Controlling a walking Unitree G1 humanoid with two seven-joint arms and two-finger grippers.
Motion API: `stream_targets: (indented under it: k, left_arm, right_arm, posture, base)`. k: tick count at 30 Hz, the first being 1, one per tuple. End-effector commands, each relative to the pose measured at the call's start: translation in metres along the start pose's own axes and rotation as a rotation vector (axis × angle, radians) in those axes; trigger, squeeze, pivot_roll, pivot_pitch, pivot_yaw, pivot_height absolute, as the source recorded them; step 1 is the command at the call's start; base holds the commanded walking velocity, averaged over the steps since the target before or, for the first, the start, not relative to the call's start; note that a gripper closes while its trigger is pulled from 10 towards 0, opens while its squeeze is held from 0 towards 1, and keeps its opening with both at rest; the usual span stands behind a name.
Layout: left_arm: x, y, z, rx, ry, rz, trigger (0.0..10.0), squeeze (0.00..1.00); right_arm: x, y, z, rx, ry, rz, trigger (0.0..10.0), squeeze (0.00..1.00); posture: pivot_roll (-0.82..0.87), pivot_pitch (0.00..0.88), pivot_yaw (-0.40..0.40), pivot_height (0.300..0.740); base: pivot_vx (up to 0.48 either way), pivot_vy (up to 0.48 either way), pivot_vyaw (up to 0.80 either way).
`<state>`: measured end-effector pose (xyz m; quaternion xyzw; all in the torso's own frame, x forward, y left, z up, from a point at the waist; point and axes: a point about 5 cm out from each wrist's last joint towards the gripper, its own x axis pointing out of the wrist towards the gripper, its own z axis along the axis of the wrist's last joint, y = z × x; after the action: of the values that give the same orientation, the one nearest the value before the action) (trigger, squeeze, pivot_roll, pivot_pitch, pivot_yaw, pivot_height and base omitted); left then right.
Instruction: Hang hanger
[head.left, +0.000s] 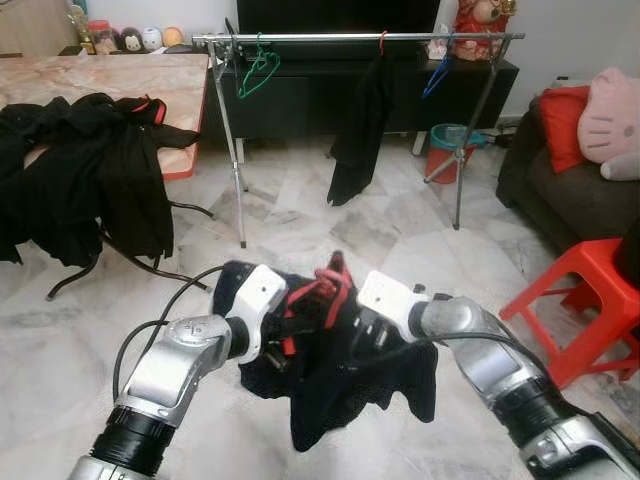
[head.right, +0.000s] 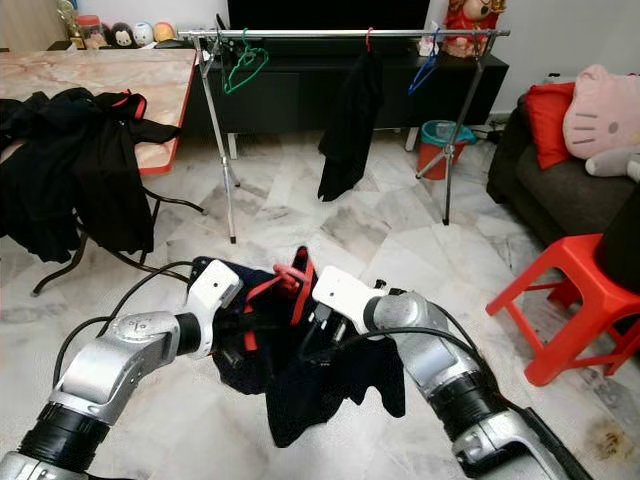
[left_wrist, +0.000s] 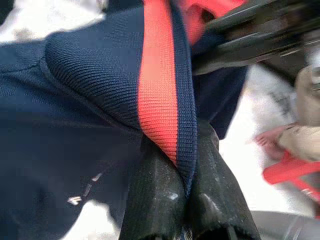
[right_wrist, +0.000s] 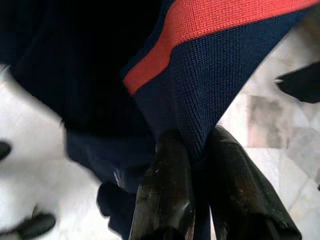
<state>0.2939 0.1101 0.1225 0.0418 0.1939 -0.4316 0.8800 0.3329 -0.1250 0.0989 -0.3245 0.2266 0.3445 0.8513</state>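
A dark navy shirt (head.left: 350, 390) with a red-striped collar hangs between my two grippers, low over the marble floor. A red hanger (head.left: 328, 280) sticks up from its neck. My left gripper (head.left: 288, 335) is shut on the collar's left side, and the left wrist view shows the red stripe pinched at the gripper (left_wrist: 187, 150). From the right, my right gripper (head.left: 368, 338) is shut on the navy collar fabric (right_wrist: 200, 100), which is squeezed between its fingers (right_wrist: 165, 190). The clothes rack (head.left: 350, 38) stands across the room ahead.
On the rack hang a green hanger (head.left: 258, 68), a black garment (head.left: 360, 130) and a blue hanger (head.left: 437, 75). A table (head.left: 185, 90) draped with black clothes stands left. At the right are a red stool (head.left: 590, 300), a dark sofa (head.left: 570, 190) and a teal bin (head.left: 447, 150).
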Motion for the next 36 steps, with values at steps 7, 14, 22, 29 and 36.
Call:
stream_targets:
  k: [7,14,22,29,36]
  left_arm:
    - [0.002,-0.012,0.003,0.028,-0.028,-0.061,10.0,1.0]
    - [0.002,-0.014,0.006,0.034,-0.042,-0.074,10.0,1.0]
    - [-0.008,0.015,0.027,0.001,-0.23,0.151,10.0,1.0]
    - [-0.03,0.036,0.024,0.027,-0.252,0.249,10.0,1.0]
    - [-0.047,0.049,0.018,0.062,-0.233,0.293,10.0,0.0]
  right_arm:
    - [0.0,-0.014,0.017,0.093,-0.065,-0.144,10.0,0.0]
    - [0.003,-0.013,0.018,0.118,-0.077,-0.187,10.0,0.0]
    - [0.003,-0.015,0.021,0.119,-0.114,-0.216,10.0,0.0]
    - [-0.005,-0.029,0.012,0.167,-0.136,-0.224,10.0,0.0]
    - [-0.016,-0.035,0.004,0.212,-0.197,-0.117,10.0,0.0]
  posture:
    - [-0.14,0.0,-0.045,0.732]
    - [-0.14,0.0,-0.045,0.732]
    - [-0.14,0.0,-0.045,0.732]
    - [-0.14,0.0,-0.045,0.732]
    - [-0.13,0.0,-0.046,0.732]
  base:
    - [0.0,0.0,0.0]
    - [0.0,0.0,0.0]
    - [0.0,0.0,0.0]
    - [0.0,0.0,0.0]
    - [0.0,0.0,0.0]
